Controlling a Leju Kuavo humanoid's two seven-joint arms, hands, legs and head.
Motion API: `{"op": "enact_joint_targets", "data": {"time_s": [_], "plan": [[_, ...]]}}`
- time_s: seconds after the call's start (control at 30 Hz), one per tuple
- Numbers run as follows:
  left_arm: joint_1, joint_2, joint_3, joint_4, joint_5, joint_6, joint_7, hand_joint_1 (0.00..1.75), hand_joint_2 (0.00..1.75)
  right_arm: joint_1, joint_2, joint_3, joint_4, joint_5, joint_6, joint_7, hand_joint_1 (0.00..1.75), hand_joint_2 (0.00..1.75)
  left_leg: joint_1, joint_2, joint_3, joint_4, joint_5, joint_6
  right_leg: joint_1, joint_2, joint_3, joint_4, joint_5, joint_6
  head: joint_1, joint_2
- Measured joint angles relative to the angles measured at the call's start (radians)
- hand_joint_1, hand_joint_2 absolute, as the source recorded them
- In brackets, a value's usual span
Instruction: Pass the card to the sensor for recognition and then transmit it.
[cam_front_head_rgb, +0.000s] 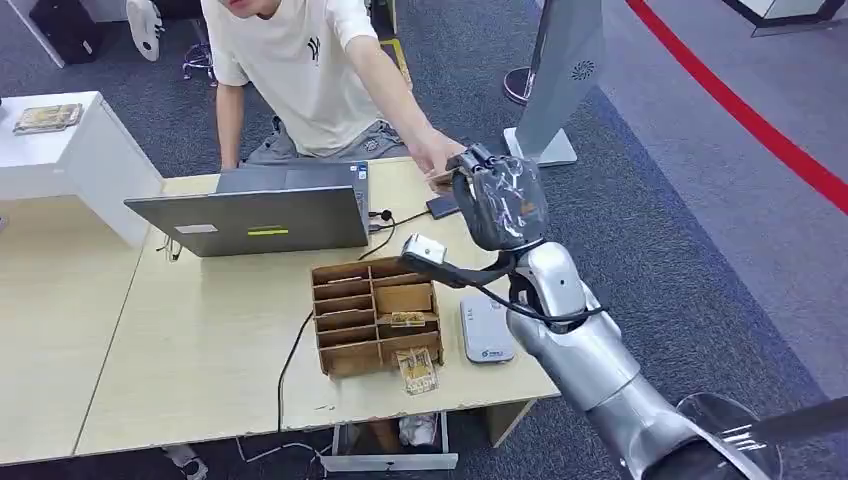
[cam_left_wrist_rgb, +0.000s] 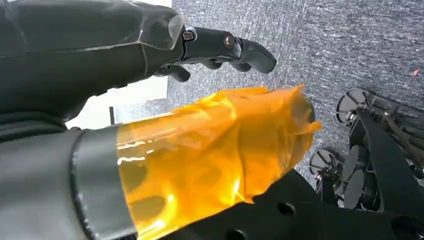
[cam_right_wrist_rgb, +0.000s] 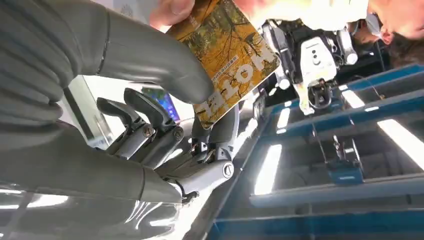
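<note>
My right hand (cam_front_head_rgb: 500, 200) is raised over the table's far right corner, right beside a person's hand (cam_front_head_rgb: 435, 155). In the right wrist view a yellow card (cam_right_wrist_rgb: 230, 55) with an autumn-tree print sits pinched between my thumb (cam_right_wrist_rgb: 165, 70) and the fingers (cam_right_wrist_rgb: 220, 130) behind it. The person's fingertips (cam_right_wrist_rgb: 172, 7) touch the card's other end. The white sensor (cam_front_head_rgb: 487, 330) lies flat on the table to the right of the wooden card rack (cam_front_head_rgb: 375, 315). My left hand (cam_left_wrist_rgb: 200, 100) hangs over grey carpet, fingers (cam_left_wrist_rgb: 225, 45) stretched out and holding nothing.
An open laptop (cam_front_head_rgb: 260, 215) stands behind the rack with cables running from it. Another card (cam_front_head_rgb: 417, 370) lies at the rack's front. A small dark device (cam_front_head_rgb: 443, 205) lies near my right hand. The person leans over the far table edge (cam_front_head_rgb: 200, 180). A sign stand (cam_front_head_rgb: 560, 70) rises at the back right.
</note>
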Motion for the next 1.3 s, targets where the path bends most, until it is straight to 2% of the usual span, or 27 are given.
{"op": "enact_joint_targets", "data": {"time_s": [0.23,0.5,0.63,0.9,1.3], "plan": [[0.000,-0.002,0.000,-0.008,-0.001,-0.004,0.001,0.00,0.00,0.021,0.017,-0.027,-0.016,-0.064,0.011,-0.011,1.75,1.75,0.000,0.000,0.000,0.000,0.000,0.000,0.000,0.000,0.000,0.000,0.000,0.000,0.000,0.000],[0.001,-0.007,0.007,-0.016,0.006,0.005,-0.003,0.00,0.00,0.089,0.047,-0.092,-0.101,-0.266,0.015,-0.053,1.75,1.75,0.000,0.000,0.000,0.000,0.000,0.000,0.000,0.000,0.000,0.000,0.000,0.000,0.000,0.000],[0.002,-0.008,0.012,-0.016,0.011,0.014,-0.011,0.00,0.00,0.126,0.058,-0.127,-0.143,-0.316,0.010,-0.070,1.75,1.75,0.000,0.000,0.000,0.000,0.000,0.000,0.000,0.000,0.000,0.000,0.000,0.000,0.000,0.000],[0.003,-0.008,0.018,-0.015,0.026,0.027,-0.026,0.00,0.00,0.191,0.067,-0.200,-0.192,-0.376,-0.021,-0.099,1.75,1.75,0.000,0.000,0.000,0.000,0.000,0.000,0.000,0.000,0.000,0.000,0.000,0.000,0.000,0.000],[0.004,-0.009,0.028,-0.015,0.047,0.043,-0.038,0.00,0.00,0.242,0.068,-0.269,-0.222,-0.447,-0.021,-0.117,1.75,1.75,0.000,0.000,0.000,0.000,0.000,0.000,0.000,0.000,0.000,0.000,0.000,0.000,-0.001,0.000]]}}
